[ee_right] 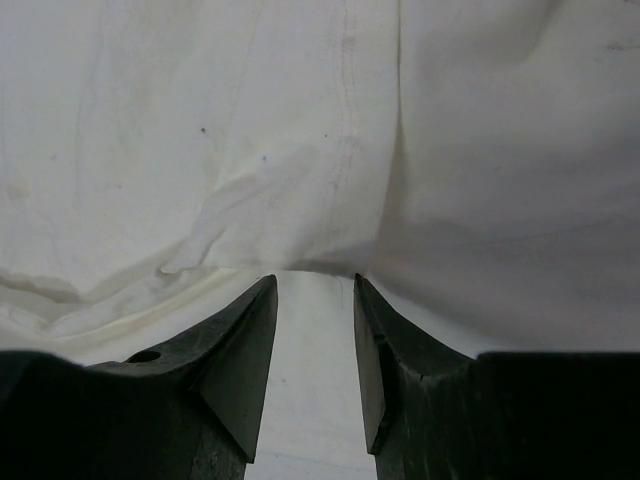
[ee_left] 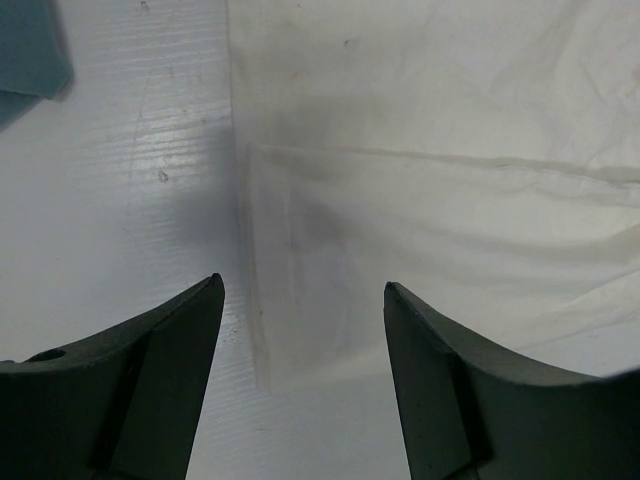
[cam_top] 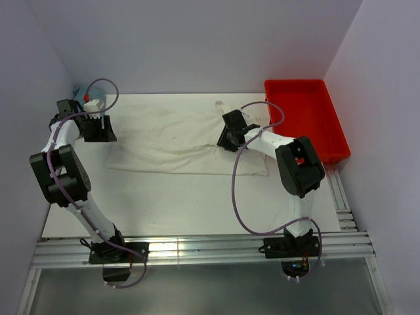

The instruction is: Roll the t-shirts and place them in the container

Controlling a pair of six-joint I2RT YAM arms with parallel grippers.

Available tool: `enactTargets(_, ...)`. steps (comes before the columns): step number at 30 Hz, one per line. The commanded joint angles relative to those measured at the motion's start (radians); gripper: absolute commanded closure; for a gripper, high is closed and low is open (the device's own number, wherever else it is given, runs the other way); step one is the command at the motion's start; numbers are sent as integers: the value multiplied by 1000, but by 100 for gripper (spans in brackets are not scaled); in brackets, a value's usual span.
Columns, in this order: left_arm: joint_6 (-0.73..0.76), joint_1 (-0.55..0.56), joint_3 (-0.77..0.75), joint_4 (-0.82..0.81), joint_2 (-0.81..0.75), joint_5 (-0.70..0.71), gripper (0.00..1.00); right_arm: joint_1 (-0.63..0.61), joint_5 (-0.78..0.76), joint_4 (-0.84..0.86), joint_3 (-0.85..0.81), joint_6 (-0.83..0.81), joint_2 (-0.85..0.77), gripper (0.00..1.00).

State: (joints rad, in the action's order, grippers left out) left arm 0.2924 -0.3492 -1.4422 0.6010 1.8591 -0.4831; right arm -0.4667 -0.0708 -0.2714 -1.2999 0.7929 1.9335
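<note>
T-shirt [cam_top: 180,141]: cream-white, wrinkled, faintly stained. It lies flat as a folded band across the far half of the table [cam_top: 164,203], between the arms and left of the red tray [cam_top: 305,118].

Judged light, limp and not slippery, so it will likely sag and bunch. Best hold is probably a layered outer edge.

Left gripper [ee_left: 300,285]: jaws wide, empty, over the shirt's left edge.

Right gripper [ee_right: 315,278]: jaws narrowly parted, empty, by a stitched seam.

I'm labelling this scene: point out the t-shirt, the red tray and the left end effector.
t-shirt [cam_top: 177,141], top external view, middle of the flattened cloth.
red tray [cam_top: 307,121], top external view, bare floor.
left end effector [ee_left: 302,290], left wrist view, midway between fingertips.
</note>
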Motion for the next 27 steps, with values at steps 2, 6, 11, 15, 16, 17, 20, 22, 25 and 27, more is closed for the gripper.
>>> enactTargets(2, -1, 3, -12, -26, -3, -12, 30, 2, -35, 15, -19, 9, -8, 56)
enactTargets(6, -2, 3, -17, -24, 3, -17, 30, 2, -47, 6, -22, 9, -1, 55)
enactTargets(11, 1, 3, -15, -26, 3, -14, 30, 2, -52, 9, -16, 11, 5, 55)
enactTargets(15, 1, 3, -18, -24, 5, -12, 30, 2, -64, -3, -18, 9, 7, 55)
enactTargets(16, 1, 3, -18, -24, 6, -12, 30, 3, -64, 0, -10, 9, 4, 55)
enactTargets(17, 1, 4, -17, -26, 5, -12, 29, 3, -64, 4, -4, 11, -1, 55)
enactTargets(20, -2, 3, -20, -24, 14, -15, 30, 10, -66, 5, 5, 8, -5, 54)
enactTargets(22, -7, 3, -23, -23, 15, -20, 30, 13, -66, 8, 10, 8, -8, 54)
enactTargets(25, -6, 3, -21, -24, 14, -18, 30, 16, -69, 4, 10, 5, -8, 54)
enactTargets(27, -6, 3, -20, -26, 14, -17, 30, 19, -66, 5, 7, 3, -5, 54)
